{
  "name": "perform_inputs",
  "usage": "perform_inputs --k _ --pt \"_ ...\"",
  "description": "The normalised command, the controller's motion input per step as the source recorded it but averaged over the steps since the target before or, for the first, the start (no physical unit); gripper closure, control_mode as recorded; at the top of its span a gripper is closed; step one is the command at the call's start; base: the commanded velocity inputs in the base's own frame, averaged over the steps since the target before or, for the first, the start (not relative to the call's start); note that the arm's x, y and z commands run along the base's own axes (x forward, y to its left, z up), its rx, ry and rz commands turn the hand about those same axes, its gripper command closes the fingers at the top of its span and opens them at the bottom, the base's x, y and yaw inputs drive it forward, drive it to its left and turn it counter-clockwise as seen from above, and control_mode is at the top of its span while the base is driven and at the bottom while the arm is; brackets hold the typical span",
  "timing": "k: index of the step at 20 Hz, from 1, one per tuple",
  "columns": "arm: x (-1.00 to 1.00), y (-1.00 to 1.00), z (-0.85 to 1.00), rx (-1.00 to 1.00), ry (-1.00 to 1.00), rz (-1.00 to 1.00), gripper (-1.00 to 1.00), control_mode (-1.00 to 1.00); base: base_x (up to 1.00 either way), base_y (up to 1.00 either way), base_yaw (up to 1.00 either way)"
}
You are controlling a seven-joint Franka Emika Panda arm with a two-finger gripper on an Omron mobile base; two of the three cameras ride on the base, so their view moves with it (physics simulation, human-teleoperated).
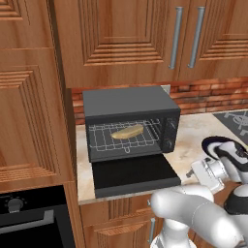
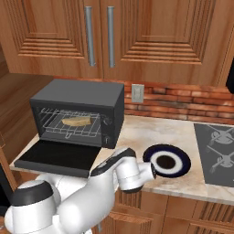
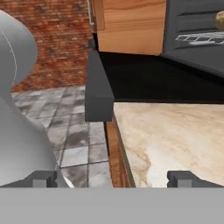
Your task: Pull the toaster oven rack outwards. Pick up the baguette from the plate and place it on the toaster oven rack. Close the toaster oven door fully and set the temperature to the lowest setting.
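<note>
Along the marble counter (image 1: 193, 140) the baguette (image 1: 127, 131) already lies on the rack (image 1: 125, 135), so with fingers (image 3: 183, 178) spread wide and low beside the dropped door (image 1: 134, 174), a careless upswing could jam it against that rack.

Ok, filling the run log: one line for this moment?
baguette: on rack | toaster oven door: down | plate: bare | fingers: open

Matt dark grey boxy toaster oven (image 1: 127, 100), thin metal wire rack (image 1: 104, 137), polished beige marble counter (image 2: 146, 135), ribbed wooden cabinets (image 1: 121, 34).
</note>
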Motion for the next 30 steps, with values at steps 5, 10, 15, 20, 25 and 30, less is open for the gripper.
perform_inputs --k 5,10,15,20,25,30 --pt "0.27 0.09 -0.28 0.01 -0.01 0.00 -1.00 -1.00 0.00 0.00 0.00" --pt "0.32 0.09 -0.31 0.02 0.00 0.00 -1.00 -1.00 0.00 0.00 0.00" --pt "0.33 0.05 -0.33 0.03 0.00 0.00 -1.00 -1.00 0.00 0.00 0.00" --pt "0.27 0.02 -0.31 0.04 -0.01 0.00 -1.00 -1.00 0.00 0.00 0.00" --pt "0.02 0.18 -0.30 0.01 -0.12 0.00 -1.00 -1.00 0.00 0.00 0.00" --pt "0.00 0.47 -0.26 0.00 -0.15 0.00 -1.00 -1.00 0.00 0.00 0.00"
